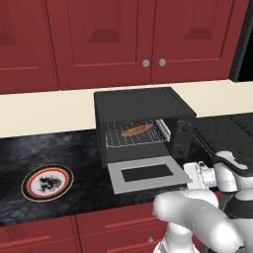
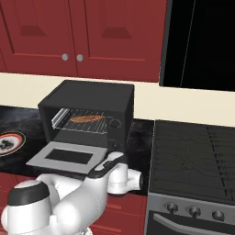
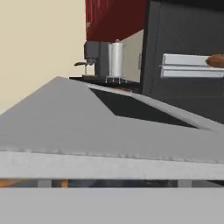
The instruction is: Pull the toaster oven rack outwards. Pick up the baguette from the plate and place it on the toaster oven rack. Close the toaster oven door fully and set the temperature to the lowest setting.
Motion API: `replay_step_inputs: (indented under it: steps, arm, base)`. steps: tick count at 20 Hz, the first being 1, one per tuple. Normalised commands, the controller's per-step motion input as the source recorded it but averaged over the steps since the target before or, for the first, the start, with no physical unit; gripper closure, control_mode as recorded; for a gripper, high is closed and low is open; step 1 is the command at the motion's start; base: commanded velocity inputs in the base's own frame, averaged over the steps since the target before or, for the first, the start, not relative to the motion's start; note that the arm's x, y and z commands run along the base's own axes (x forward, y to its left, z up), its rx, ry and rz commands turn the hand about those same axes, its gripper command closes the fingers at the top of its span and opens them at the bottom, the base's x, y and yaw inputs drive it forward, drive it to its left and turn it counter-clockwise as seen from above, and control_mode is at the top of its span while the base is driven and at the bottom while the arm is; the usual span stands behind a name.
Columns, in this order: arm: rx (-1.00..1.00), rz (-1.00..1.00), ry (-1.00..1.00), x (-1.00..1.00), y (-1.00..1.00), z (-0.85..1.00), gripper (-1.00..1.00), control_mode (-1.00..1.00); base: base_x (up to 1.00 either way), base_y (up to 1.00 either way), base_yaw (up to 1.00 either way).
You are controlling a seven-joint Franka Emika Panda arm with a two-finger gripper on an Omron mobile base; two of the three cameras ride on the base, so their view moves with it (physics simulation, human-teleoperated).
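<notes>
The baguette (image 1: pixel 137 130) lies on the rack (image 1: pixel 134 134) inside the oven (image 1: pixel 141 111), up and beyond the pincer. The door (image 1: pixel 147 174) hangs open, folded flat out over the bench (image 1: pixel 74 148) edge, its dark window facing up. The pincer sits low at the door's front right corner, just beside it; the hand view looks across the grey door panel (image 3: pixel 65 127) from close by. Its tips are hidden in these views, though it counts as spread wide, with nothing pinched. Well off to the pincer's left the plate (image 1: pixel 47 182) rests bare on the bench. To its right stands the stove (image 2: pixel 197 156), with red cabinets (image 1: pixel 104 39) above
</notes>
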Motion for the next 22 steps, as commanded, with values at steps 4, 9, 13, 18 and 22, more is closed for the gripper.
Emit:
replay_step_inputs:
  steps: [4,9,13,18,22]
  arm:
    - [0.13,-0.24,-0.11,-0.03,0.49,0.55,-1.0,-1.0]
    - [0.07,-0.28,-0.04,0.0,0.72,0.4,-1.0,-1.0]
    - [0.03,-0.3,0.0,0.07,0.79,0.28,-1.0,-1.0]
    - [0.01,-0.33,0.0,0.12,0.82,0.28,-1.0,-1.0]
    - [0.0,-0.37,0.0,0.23,0.99,0.13,-1.0,-1.0]
  base:
    - [0.0,0.0,0.0]
    - [0.0,0.0,0.0]
    - [0.0,0.0,0.0]
    - [0.0,0.0,0.0]
    - [0.0,0.0,0.0]
